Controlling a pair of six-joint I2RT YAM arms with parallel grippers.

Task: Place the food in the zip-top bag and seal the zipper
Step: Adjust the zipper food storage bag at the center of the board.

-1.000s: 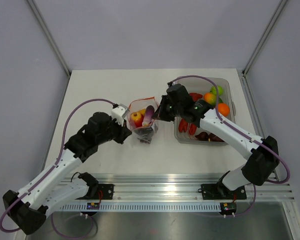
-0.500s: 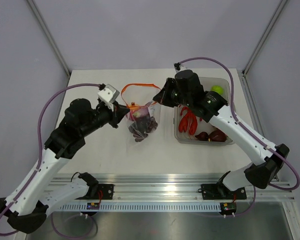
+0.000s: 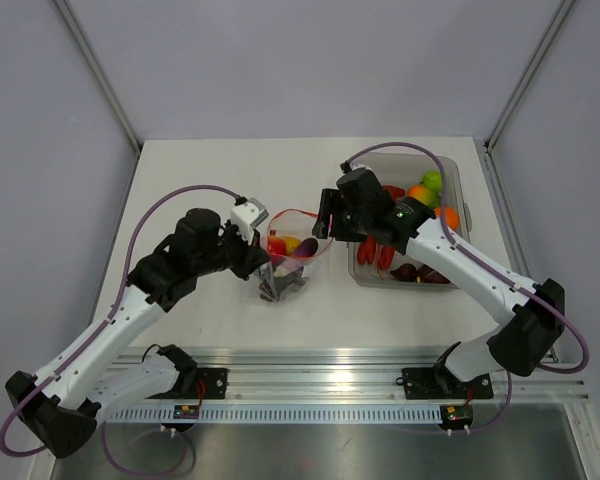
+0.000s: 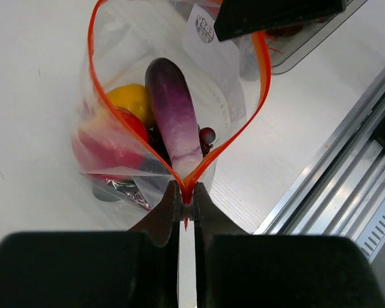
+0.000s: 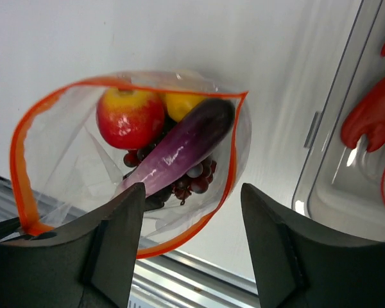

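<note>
While your left arm reaches in from 7 o'clock with its elbow raised, your left gripper (image 4: 186,200) is clenched on the zipper (image 4: 95,90) at the 9 o'clock corner of the zip-top bag (image 3: 295,255). The bag stands near the middle of the table (image 3: 210,180) with its mouth pulled into a wide loop. Your right arm stretches in from 4 o'clock, wrist tipped down. Your right gripper (image 5: 191,187) hangs over the bag's 3 o'clock rim, fingers (image 5: 115,244) spread apart and gripping nothing. Inside the bag lie a purple eggplant (image 4: 173,109), a red apple (image 5: 129,115), a yellow fruit (image 4: 129,99) and dark grapes (image 5: 194,178). At 3 o'clock of the bag sits the clear tub (image 3: 460,255), holding an orange fruit (image 3: 447,215) and a green fruit (image 3: 432,181).
</note>
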